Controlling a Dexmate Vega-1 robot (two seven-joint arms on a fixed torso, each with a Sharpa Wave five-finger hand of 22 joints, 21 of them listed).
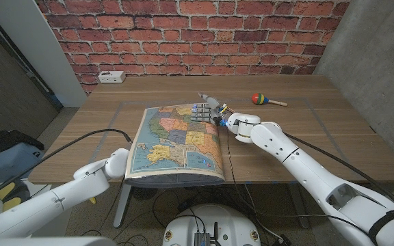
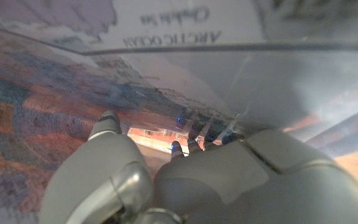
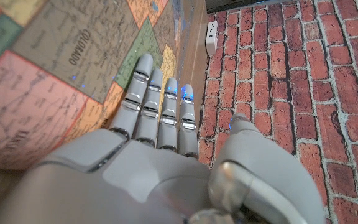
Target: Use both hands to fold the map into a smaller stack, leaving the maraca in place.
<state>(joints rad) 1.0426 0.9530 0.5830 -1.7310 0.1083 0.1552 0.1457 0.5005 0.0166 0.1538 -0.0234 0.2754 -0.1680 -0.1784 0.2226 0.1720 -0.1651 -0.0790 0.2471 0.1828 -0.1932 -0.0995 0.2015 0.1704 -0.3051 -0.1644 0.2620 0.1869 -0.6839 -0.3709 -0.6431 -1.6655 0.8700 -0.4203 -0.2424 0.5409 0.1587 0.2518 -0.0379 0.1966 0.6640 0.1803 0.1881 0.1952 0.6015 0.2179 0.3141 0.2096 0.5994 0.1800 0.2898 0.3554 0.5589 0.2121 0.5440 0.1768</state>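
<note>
Lies on the wooden table (image 1: 306, 130), already partly folded: the map (image 1: 176, 140), thin, floppy, crease-prone. Best gripped at edges. Left hand (image 1: 118, 162) at its near-left edge, grip unclear; right hand (image 1: 214, 113) at its far-right corner, fingers extended. Maraca (image 1: 265, 100) lies well right.

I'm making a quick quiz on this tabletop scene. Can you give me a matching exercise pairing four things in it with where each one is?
Things:
1. map
2. maraca
3. power strip
4. left hand

Places:
A. far left of the table, by the brick wall
B. at the map's near left corner, by the table's front edge
C. far right part of the table, apart from the map
D. middle of the table, reaching its front edge

Pairs: 1-D, 2-C, 3-A, 4-B
</note>
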